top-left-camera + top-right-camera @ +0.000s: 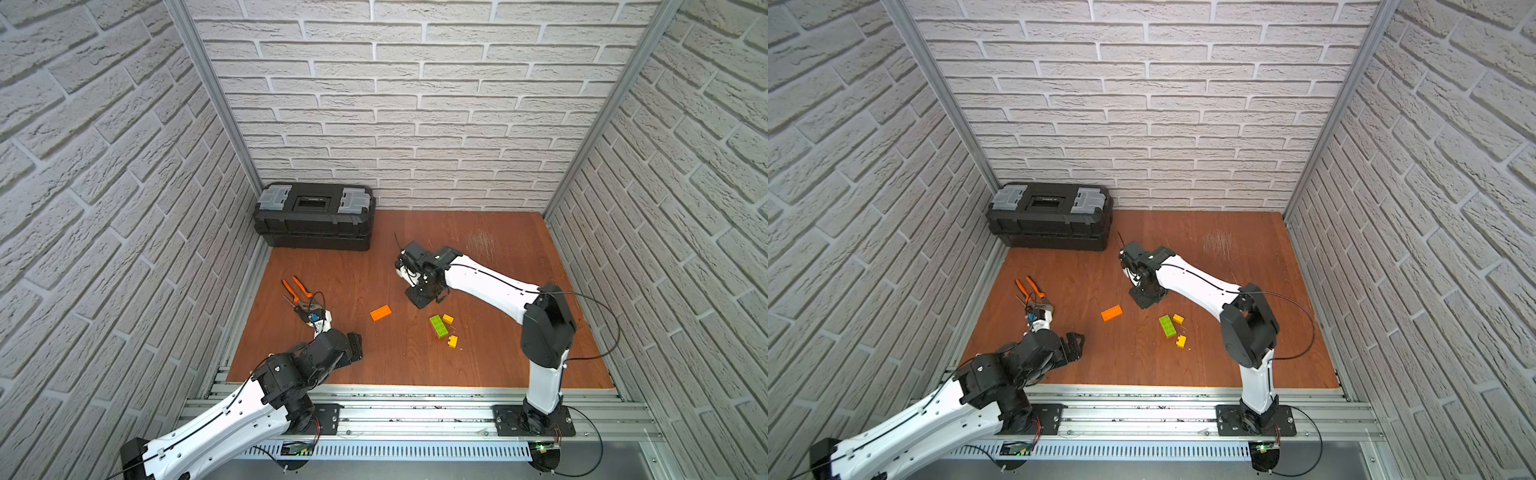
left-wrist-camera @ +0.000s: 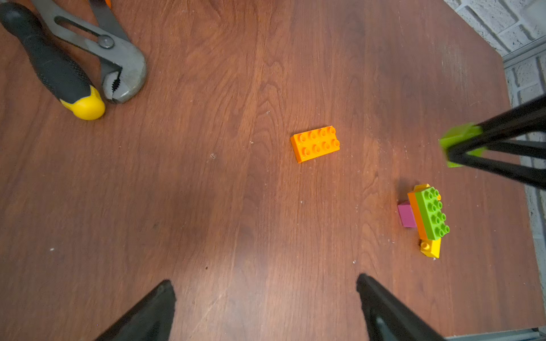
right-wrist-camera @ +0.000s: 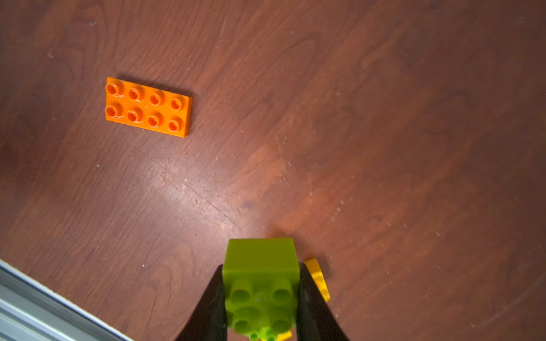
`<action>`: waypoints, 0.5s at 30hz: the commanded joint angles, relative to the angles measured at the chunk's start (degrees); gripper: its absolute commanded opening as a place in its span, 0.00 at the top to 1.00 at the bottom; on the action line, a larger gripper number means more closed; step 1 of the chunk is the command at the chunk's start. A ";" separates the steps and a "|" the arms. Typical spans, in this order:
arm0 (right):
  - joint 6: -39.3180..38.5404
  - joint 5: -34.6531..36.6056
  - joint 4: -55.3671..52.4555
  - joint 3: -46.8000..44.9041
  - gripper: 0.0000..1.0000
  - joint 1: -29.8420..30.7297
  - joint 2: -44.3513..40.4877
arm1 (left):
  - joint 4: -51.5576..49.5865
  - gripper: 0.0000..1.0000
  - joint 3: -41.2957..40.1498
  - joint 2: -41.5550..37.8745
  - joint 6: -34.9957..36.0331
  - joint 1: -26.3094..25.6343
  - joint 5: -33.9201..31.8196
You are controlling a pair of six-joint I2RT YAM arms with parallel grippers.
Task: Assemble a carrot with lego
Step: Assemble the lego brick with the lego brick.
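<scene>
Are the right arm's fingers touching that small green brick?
Touching. The right wrist view shows both right fingers pressed against opposite sides of the small green brick, no gap.

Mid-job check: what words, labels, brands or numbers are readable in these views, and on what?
No text can be read in any view.
On the toolbox: a faint strip in the lid recess, too blurred to read.
On the orange brick: the stud tops are too blurred for any lettering.
On the pliers: no marking shows.

Black toolbox [image 1: 316, 216] parked in far-left corner of bench [image 1: 478, 353]. Orange-handled pliers [image 1: 301, 286] near left edge, black-yellow tool handle [image 2: 56, 65] just beside.
</scene>
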 commanded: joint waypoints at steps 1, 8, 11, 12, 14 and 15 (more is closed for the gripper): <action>4.80 2.00 -3.54 -4.16 0.98 -1.15 -5.37 | 2.54 0.02 -0.67 0.24 0.09 -0.25 -0.25; 10.99 0.94 -0.47 -14.67 0.98 -2.19 -11.58 | 5.75 0.02 -0.65 3.06 0.77 -0.27 0.70; 12.77 -1.35 3.60 -18.70 0.98 -2.20 -13.00 | 6.93 0.02 -0.11 4.89 1.27 -0.25 1.28; 13.29 -1.49 4.39 -19.59 0.98 -2.19 -13.36 | 7.09 0.02 0.10 5.35 1.43 -0.20 1.40; 14.23 -1.32 5.68 -21.04 0.98 -2.08 -13.98 | 7.30 0.02 0.61 6.21 1.78 -0.25 1.58; 14.38 -1.30 5.98 -21.41 0.98 -2.10 -14.16 | 7.28 0.02 0.73 6.45 1.89 -0.25 1.63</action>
